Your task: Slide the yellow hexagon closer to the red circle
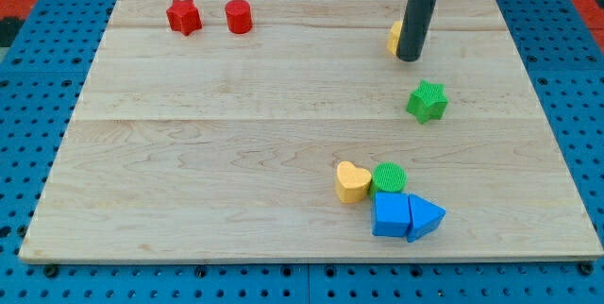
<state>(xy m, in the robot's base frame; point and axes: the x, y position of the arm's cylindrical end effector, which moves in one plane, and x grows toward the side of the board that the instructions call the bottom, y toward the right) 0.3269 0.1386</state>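
Camera view: one view, looking down on a wooden board (236,153) that lies on a blue pegboard (28,153).
My tip (410,59): the end of a dark upright rod, down at the board near the view's top right; it is a bare rod, holding nothing.
Yellow hexagon (394,37): just at the tip's left and slightly toward the view's top, mostly hidden behind the rod; only its left edge shows, so I cannot tell if rod and block touch.
Red circle (238,16): far to the tip's left, near the board's top edge, well apart from the hexagon.
Red star (184,16): further left again, just beside the circle.
Green star (427,101): near the tip, toward the view's bottom and a little right, apart from it.
Yellow heart (353,182): well below the tip, slightly left.
Green circle (389,178): well below the tip, touching the heart's right side.
Blue square (391,215): under the green circle, touching it.
Blue triangle (425,216): against the square's right side, pointing right.
Containers: the board alone bears all the blocks.
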